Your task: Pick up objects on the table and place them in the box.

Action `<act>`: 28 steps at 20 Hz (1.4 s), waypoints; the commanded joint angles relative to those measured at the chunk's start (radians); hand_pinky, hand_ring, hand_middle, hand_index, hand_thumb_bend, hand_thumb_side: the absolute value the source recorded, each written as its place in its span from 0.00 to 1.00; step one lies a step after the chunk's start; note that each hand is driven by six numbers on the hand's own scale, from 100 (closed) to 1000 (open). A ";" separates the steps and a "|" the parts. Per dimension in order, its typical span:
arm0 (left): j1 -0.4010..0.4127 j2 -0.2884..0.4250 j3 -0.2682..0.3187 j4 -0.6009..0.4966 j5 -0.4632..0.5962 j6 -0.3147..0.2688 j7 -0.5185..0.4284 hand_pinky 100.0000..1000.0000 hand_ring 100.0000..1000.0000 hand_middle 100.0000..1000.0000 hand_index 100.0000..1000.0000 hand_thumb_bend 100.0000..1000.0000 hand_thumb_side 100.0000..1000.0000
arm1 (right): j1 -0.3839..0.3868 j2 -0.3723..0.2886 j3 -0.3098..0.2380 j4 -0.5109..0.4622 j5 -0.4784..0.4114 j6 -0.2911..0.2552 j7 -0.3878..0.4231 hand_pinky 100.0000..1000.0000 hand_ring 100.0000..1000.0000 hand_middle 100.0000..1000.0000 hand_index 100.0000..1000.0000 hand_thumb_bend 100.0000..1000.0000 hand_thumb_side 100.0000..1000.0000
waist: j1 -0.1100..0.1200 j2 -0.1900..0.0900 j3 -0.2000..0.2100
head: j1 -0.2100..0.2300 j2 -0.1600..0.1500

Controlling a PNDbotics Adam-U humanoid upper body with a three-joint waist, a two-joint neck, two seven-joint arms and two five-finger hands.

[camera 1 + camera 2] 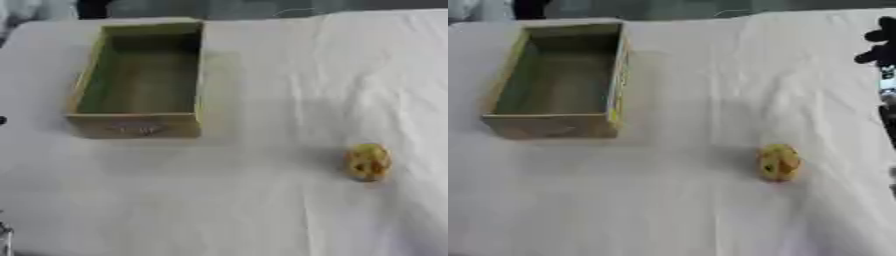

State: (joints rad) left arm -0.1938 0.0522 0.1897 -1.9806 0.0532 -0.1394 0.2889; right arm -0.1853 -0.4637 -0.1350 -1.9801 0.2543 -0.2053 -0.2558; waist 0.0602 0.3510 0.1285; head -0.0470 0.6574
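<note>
While the right hand fingers' state stays unclear, the yellow object lies well apart.

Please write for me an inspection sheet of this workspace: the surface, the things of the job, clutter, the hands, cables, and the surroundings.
Surface: table under a white cloth with soft wrinkles.
Job's things: open box, greenish inside, nothing seen in it, at the far left; small round yellow object on the cloth at the near right, well apart from the box.
Clutter: nothing seen.
Hands: right hand, a dark shape at the right edge of the right eye view, above the cloth, touching nothing; its fingers cannot be made out. Left hand just seen at the left edge of the left eye view.
Cables: nothing seen.
Surroundings: dark shapes beyond the far edge of the table, too unclear to name.
</note>
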 commanded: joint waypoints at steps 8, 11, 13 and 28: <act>0.000 0.039 0.008 -0.019 -0.004 0.004 -0.002 0.41 0.45 0.44 0.77 0.00 0.97 | 0.002 -0.338 -0.004 -0.020 0.275 -0.031 0.147 0.72 0.67 0.71 0.86 0.05 0.97 | -0.024 -0.040 -0.007 | -0.005 0.007; 0.001 0.044 0.006 -0.019 -0.004 0.004 -0.003 0.41 0.45 0.44 0.77 0.00 0.97 | 0.005 -0.461 0.034 -0.020 0.465 -0.021 0.223 0.72 0.71 0.72 0.88 0.07 0.97 | -0.028 -0.045 -0.005 | 0.000 0.013; 0.002 0.047 0.005 -0.019 -0.004 0.004 -0.005 0.41 0.45 0.44 0.77 0.00 0.97 | 0.006 -0.519 0.055 -0.020 0.533 -0.022 0.253 0.71 0.71 0.72 0.89 0.10 0.96 | -0.031 -0.048 -0.004 | 0.003 0.014; 0.005 0.054 -0.003 -0.019 0.002 0.002 -0.015 0.41 0.45 0.44 0.77 0.00 0.97 | -0.010 -0.677 0.130 -0.020 0.612 -0.193 0.469 0.75 0.78 0.76 0.91 0.44 0.72 | -0.028 -0.051 0.001 | -0.003 0.010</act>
State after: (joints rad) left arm -0.1852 0.0876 0.1889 -1.9806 0.0531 -0.1361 0.2778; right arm -0.1851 -1.1028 0.0024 -1.9808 0.8693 -0.3840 0.1908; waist 0.0345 0.3172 0.1293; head -0.0476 0.6674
